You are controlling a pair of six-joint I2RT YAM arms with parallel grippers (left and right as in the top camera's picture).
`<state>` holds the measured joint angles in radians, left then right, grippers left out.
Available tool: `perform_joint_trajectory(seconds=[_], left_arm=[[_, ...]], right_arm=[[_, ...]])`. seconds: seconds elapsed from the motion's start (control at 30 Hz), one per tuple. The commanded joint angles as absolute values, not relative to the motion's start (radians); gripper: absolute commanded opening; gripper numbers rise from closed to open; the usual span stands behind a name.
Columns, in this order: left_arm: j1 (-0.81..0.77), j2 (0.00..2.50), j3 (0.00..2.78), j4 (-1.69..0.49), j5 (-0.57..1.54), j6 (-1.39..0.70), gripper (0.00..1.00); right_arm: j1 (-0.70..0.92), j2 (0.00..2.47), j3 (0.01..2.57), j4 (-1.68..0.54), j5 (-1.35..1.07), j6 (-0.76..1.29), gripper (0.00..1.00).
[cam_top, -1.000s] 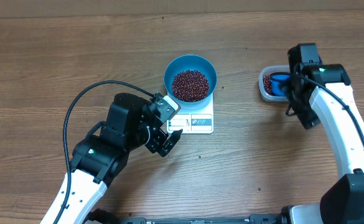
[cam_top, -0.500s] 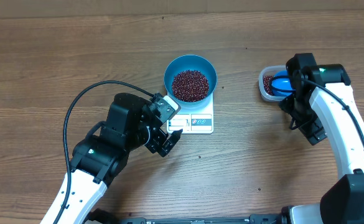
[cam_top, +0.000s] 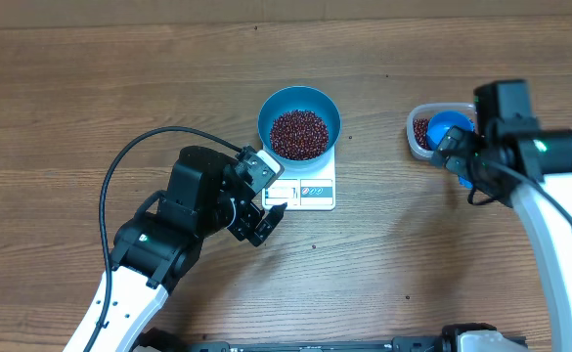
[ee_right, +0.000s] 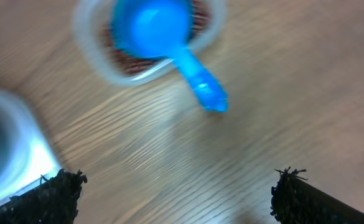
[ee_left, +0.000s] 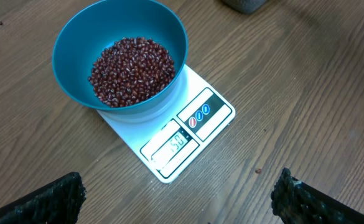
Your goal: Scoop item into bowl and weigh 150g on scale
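My left claw [cam_top: 266,223] stood wide, empty, near the scale [cam_top: 310,193], off its front-left corner | my right claw [ee_right: 175,190] stood wide, empty, above the scoop [cam_top: 450,127] handle | bowl [cam_top: 266,112] of beans [cam_top: 298,134] sat on the scale, mid bench [cam_top: 70,98], toward its far edge | scoop lay in tub [cam_top: 415,127] toward right edge

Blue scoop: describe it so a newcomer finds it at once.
On the wooden table, look right of the white scale to the small clear tub. The blue scoop rests in it, handle sticking out over the rim. Unlike the bigger blue bowl on the scale, it has a handle.
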<state>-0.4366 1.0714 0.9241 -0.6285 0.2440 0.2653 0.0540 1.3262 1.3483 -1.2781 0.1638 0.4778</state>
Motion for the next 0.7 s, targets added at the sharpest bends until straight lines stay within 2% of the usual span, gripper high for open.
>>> perform_joint_trajectory(seconds=[0.0,0.23,0.33,0.53,0.67], left_arm=[[-0.432,1.060,0.919,-0.628,0.259,0.273,1.00],[-0.432,1.060,0.919,-0.628,0.259,0.273,0.99],[-0.432,1.060,0.919,-0.628,0.259,0.273,1.00],[-0.432,1.060,0.919,-0.628,0.259,0.273,0.99],[-0.432,1.060,0.919,-0.628,0.259,0.273,1.00]], right_arm=[[0.060,1.225,1.357,-1.277,-0.046,0.242,1.00],[0.060,1.073,1.357,-1.347,-0.060,0.224,1.00],[0.060,1.042,1.357,-1.372,-0.019,0.152,1.00],[0.060,1.054,1.354,-1.386,0.171,0.092,1.00],[0.060,1.081,1.354,-1.352,0.194,0.092,1.00]])
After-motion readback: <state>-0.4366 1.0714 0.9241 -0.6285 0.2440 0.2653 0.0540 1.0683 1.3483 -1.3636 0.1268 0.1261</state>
